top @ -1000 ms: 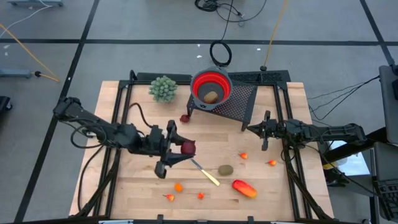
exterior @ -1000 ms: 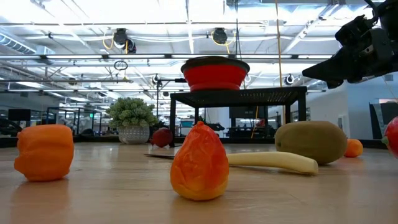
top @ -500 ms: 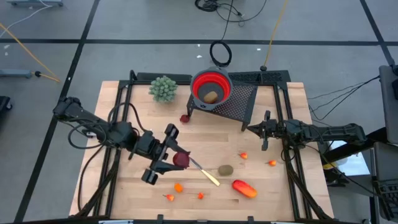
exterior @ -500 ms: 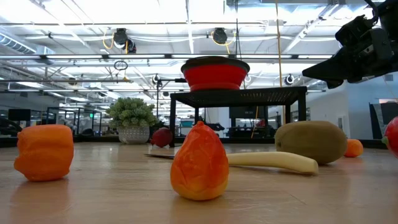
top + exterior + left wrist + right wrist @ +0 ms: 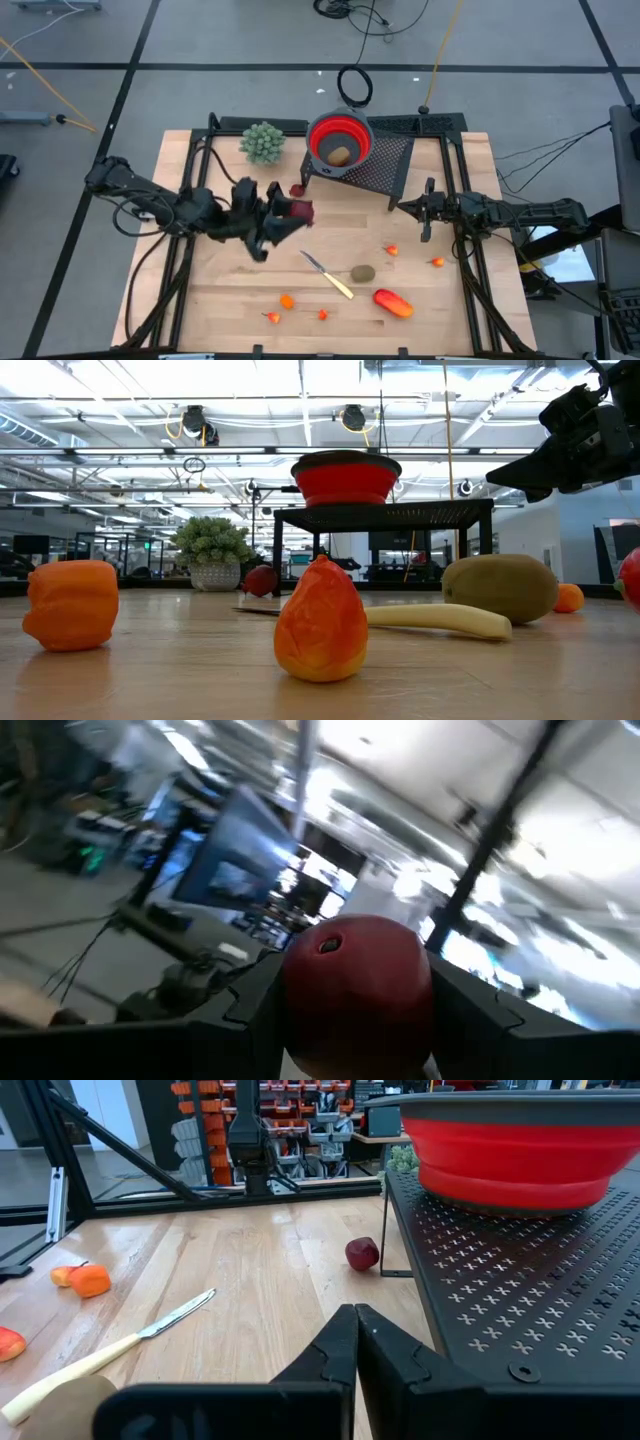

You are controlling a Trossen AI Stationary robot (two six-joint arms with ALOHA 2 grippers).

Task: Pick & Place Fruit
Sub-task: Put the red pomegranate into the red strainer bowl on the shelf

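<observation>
The red fruit [image 5: 358, 982] sits between my left fingers [image 5: 478, 1010], pinched on both sides and lifted clear of the table [image 5: 440, 310]. From above, my left gripper [image 5: 290, 212] hangs over the upper middle of the board, near the black rack [image 5: 385, 165] and just beside a second small red fruit [image 5: 296, 190] that lies on the wood by the rack's leg.

I judge this to be the carry step: the pick is done and the fruit is on its way to the bowl [image 5: 360, 132]. The next move calls for keeping my hand above the bowl's rim, since the bowl stands up on the rack and not on the table, and bringing the fruit over its middle before I let my fingers part. Coming in too low could knock the rim or the rack's edge.

The bowl already holds one brown kiwi [image 5: 340, 155]; nothing else shows inside it. On the table there remain another kiwi [image 5: 362, 272], the long orange-red piece [image 5: 393, 302], and small orange bits [image 5: 287, 300] scattered along the near side and toward the right. A knife [image 5: 328, 274] lies between the kiwi and my left arm; it is not mine to move. A green plant [image 5: 262, 142] stands at the far edge, beside the bowl.

My right gripper [image 5: 352, 1342] waits over the right side of the table, level with the rack's near corner, its fingers pressed together on nothing
</observation>
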